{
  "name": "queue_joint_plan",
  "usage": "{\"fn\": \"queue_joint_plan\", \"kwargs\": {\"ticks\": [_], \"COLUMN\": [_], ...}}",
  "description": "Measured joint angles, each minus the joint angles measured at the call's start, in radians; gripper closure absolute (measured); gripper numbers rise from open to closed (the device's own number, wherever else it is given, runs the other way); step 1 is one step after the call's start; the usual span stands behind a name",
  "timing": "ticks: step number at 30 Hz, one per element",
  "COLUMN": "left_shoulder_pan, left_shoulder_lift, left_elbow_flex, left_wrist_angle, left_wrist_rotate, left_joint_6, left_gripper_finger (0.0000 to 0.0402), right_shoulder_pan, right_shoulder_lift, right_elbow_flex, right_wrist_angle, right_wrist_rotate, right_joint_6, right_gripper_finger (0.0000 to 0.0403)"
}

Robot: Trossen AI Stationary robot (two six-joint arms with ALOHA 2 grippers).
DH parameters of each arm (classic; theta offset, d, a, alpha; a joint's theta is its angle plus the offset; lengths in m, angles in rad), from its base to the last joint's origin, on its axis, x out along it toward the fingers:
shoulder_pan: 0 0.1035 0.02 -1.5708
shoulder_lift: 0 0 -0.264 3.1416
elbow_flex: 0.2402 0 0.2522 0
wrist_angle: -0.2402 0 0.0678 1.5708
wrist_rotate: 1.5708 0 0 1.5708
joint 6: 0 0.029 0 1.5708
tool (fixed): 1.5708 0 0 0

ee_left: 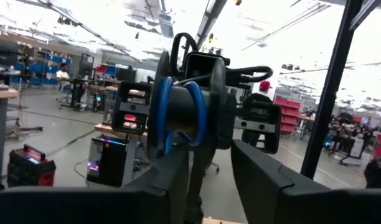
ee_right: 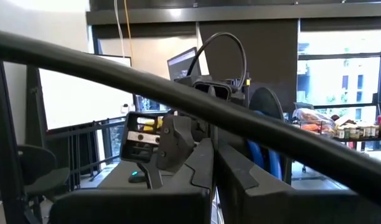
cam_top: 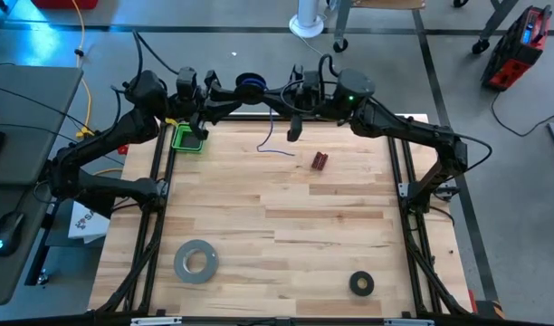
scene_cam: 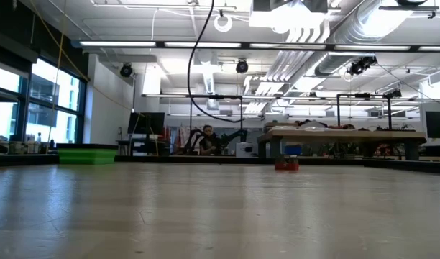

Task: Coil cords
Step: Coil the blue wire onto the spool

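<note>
My wooden counter (cam_top: 286, 226) holds a grey roll (cam_top: 195, 260), a black ring (cam_top: 361, 283), a red block (cam_top: 319, 161). At its far edge, my left end effector (cam_top: 224, 98) fingers sit apart around the spool (ee_left: 181, 112); blue cord (cam_top: 268, 143) hangs down. My right end effector (cam_top: 286, 93) is closed, holding the spool.

High cam looks straight down on table (cam_top: 286, 217); low cam level across it; both wrist cams close on spool (ee_left: 181, 112).

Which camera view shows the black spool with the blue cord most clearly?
The left wrist view: the spool fills the middle, with the blue cord wound on it. The high view shows the spool small, between the arms, at the table's far edge. The right wrist view shows only part of it. The low view misses it.
</note>
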Motion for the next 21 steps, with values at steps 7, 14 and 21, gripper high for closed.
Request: {"fn": "queue_joint_plan", "kwargs": {"ticks": [7, 14, 21], "left_shoulder_pan": [-0.006, -0.006, -0.005], "left_shoulder_lift": [0.0, 0.004, 0.006], "left_elbow_flex": [0.0, 0.0, 0.0], "left_wrist_angle": [0.001, -0.001, 0.0], "left_wrist_rotate": [-0.003, -0.004, -0.022], "left_joint_6": [0.018, 0.035, 0.012], "left_gripper_finger": [0.0369, 0.0398, 0.04], "right_shoulder_pan": [0.001, 0.001, 0.004], "right_shoulder_lift": [0.0, 0.0, 0.0], "right_elbow_flex": [0.0, 0.0, 0.0], "right_wrist_angle": [-0.006, -0.006, -0.006], "right_wrist_rotate": [0.0, 0.001, -0.009], "right_joint_6": [0.0, 0.022, 0.014], "right_gripper_finger": [0.0403, 0.0403, 0.0396]}}
